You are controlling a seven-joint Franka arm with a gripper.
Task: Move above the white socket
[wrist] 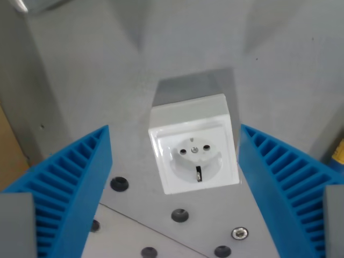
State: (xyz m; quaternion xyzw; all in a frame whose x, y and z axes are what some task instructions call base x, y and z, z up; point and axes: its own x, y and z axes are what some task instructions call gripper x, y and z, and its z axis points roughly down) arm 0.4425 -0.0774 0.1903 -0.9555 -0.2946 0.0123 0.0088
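Observation:
A white socket [195,145] sits in the middle of the wrist view, its round recess with two pin holes facing up at me. It rests on a grey metal plate [134,70]. My gripper [174,177] is open: one blue ribbed finger [72,183] shows at the wrist view's left and the other blue ribbed finger [285,180] at the wrist view's right. The socket lies between the two fingers, closer to the right one. Nothing is held.
Several dark holes [119,184] and a screw [239,233] dot the plate below the socket. A brown surface [11,156] shows at the left edge and a yellow object [338,153] at the right edge.

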